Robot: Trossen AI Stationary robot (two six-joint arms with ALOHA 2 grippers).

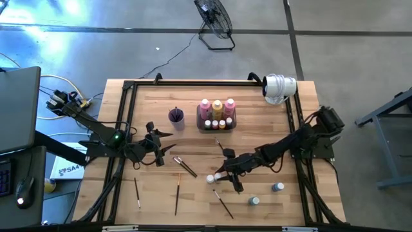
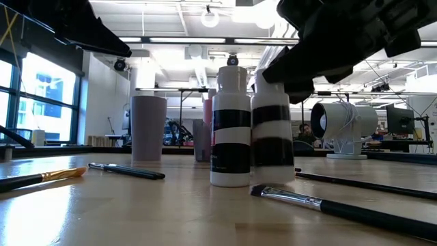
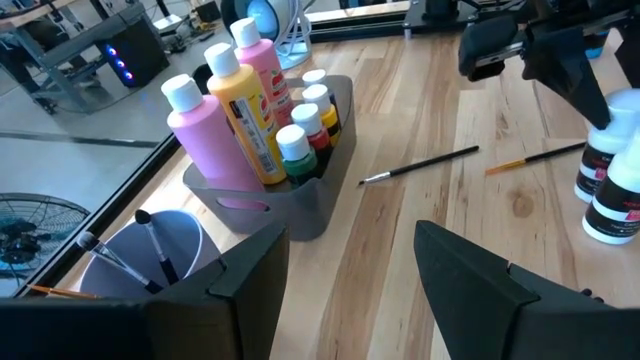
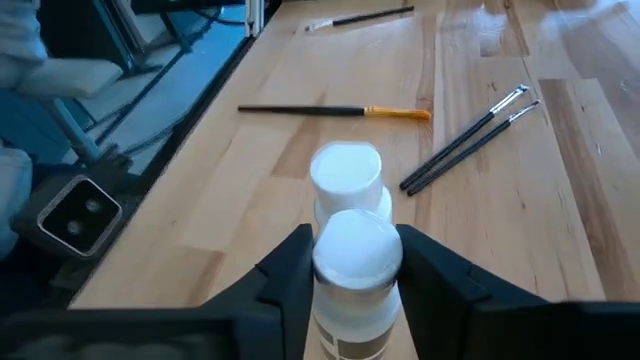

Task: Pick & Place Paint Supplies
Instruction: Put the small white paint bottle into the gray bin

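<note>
Two white-capped paint bottles stand upright, side by side, on the table's near middle. My right gripper (image 4: 352,255) has closed around the nearer bottle (image 4: 355,270). The other bottle (image 4: 346,180) stands just beyond it. Thin paintbrushes (image 1: 185,166) (image 1: 177,193) (image 1: 223,203) lie flat on the wood. A dark grey tray (image 3: 300,205) holds pink and yellow bottles and several small ones. A purple cup (image 1: 176,117) holds brushes. My left gripper (image 3: 350,270) hovers open at the table's left, near the cup and tray, with nothing in it. My right gripper pinches the nearer bottle between its two fingers (image 4: 295,265), at the shoulder just under the white cap (image 4: 355,305). The fingers slant down from the table's right side. The bottle stands upright with its base (image 2: 272,179) on the table.
Two small capped bottles (image 1: 255,201) (image 1: 277,187) stand near the front right. A white round device (image 1: 280,87) sits at the far right corner. A black frame (image 1: 129,116) runs along the table's edges. Bare wood lies between the tray and the brushes.
</note>
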